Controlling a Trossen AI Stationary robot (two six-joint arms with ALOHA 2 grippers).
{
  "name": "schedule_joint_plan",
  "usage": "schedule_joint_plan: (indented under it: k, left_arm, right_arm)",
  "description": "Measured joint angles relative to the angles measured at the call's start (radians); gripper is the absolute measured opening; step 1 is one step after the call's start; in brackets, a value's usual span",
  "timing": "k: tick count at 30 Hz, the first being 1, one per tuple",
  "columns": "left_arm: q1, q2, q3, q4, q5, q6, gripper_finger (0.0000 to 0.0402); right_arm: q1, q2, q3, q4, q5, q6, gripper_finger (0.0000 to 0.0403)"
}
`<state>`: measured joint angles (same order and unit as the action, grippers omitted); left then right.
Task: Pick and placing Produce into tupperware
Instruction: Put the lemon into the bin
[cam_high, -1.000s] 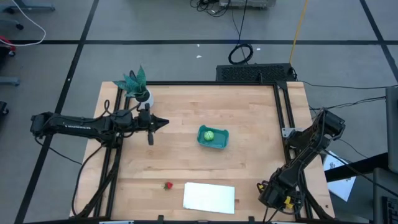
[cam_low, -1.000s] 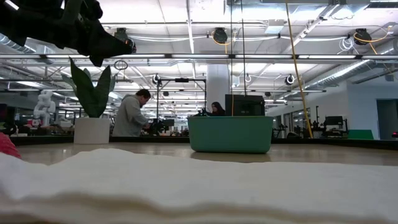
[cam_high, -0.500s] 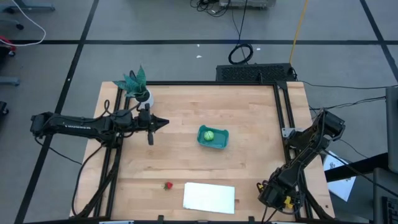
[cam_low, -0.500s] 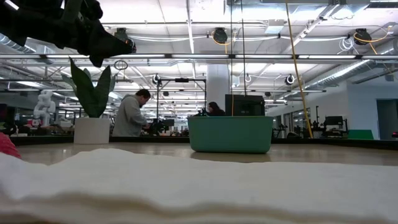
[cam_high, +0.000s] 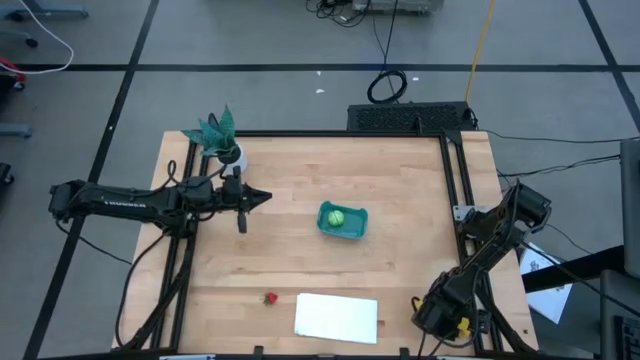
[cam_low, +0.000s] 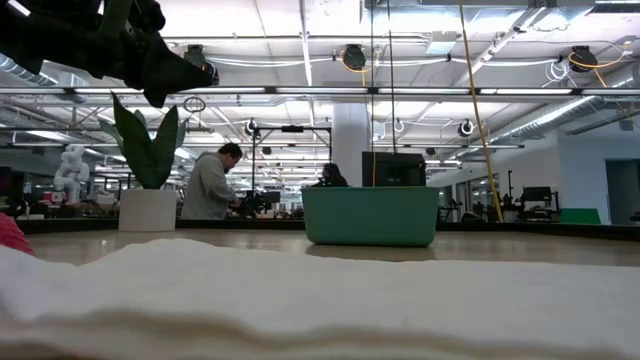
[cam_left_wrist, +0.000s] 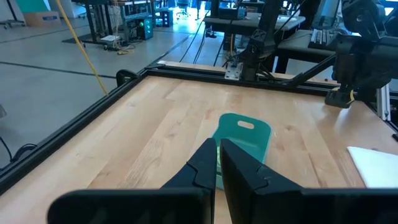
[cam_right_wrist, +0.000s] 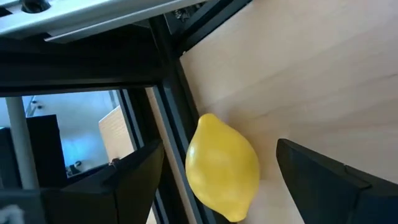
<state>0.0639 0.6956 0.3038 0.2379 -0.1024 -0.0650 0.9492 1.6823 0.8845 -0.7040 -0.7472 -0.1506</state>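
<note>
Robot body: two dark, slender jointed arms, the left arm (cam_high: 140, 202) lettered in white along its link, the right arm (cam_high: 490, 250) showing yellow at its lower end, each ended in matte black wedge-shaped fingers (cam_left_wrist: 205, 163).

The table (cam_high: 400, 270) is pale, light-brown wood with a fine grain, framed by black rails (cam_high: 455, 190). Near its middle sits the teal-blue tupperware (cam_high: 342, 221), with a light-green round fruit (cam_high: 336, 216) inside. At the near edge lies a tiny red strawberry (cam_high: 269, 298), and just right of it a plain white sheet (cam_high: 337, 316). At the far left corner a teal leafy plant (cam_high: 216, 130) stands in a white pot (cam_high: 233, 155). Both arms are dark, nearly black. The lemon (cam_right_wrist: 222, 167) is bright yellow, lying against a black rail between the right gripper's (cam_right_wrist: 217, 180) dark fingers (cam_right_wrist: 320, 177). The floor (cam_high: 250, 90) is grey with black lines.
</note>
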Motion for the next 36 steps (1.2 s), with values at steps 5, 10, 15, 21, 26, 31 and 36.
schedule_joint_plan:
  k: [5, 10, 15, 21, 26, 31, 36]
  left_arm:
    - [0.0, 0.0, 0.0, 0.0, 0.006, 0.0, 0.0026]
    - [-0.001, 0.0, 0.0, 0.0, 0.008, 0.0, 0.0026]
    - [-0.001, 0.0, 0.0, 0.0, 0.009, 0.0, 0.0026]
    - [-0.001, 0.0, 0.0, -0.001, 0.01, 0.0, 0.0026]
    - [-0.001, 0.0, 0.0, -0.001, 0.016, 0.0, 0.0026]
    - [-0.001, 0.0, 0.0, -0.001, 0.016, -0.012, 0.0026]
    - [-0.001, 0.0, 0.0, 0.0, 0.016, -0.027, 0.0026]
  right_arm:
    - [0.016, 0.001, -0.01, 0.009, 0.003, -0.008, 0.0302]
    - [0.025, 0.0, -0.055, 0.03, -0.004, 0.008, 0.0302]
    - [0.026, -0.003, -0.063, 0.051, 0.027, -0.012, 0.0302]
    - [0.048, -0.003, -0.063, 0.07, 0.041, -0.084, 0.0302]
    - [0.049, -0.002, -0.063, 0.081, 0.039, -0.026, 0.0302]
    - [0.045, 0.002, -0.068, 0.07, -0.009, 0.044, 0.0302]
    - [0.041, 0.004, -0.071, 0.093, -0.043, 0.057, 0.0302]
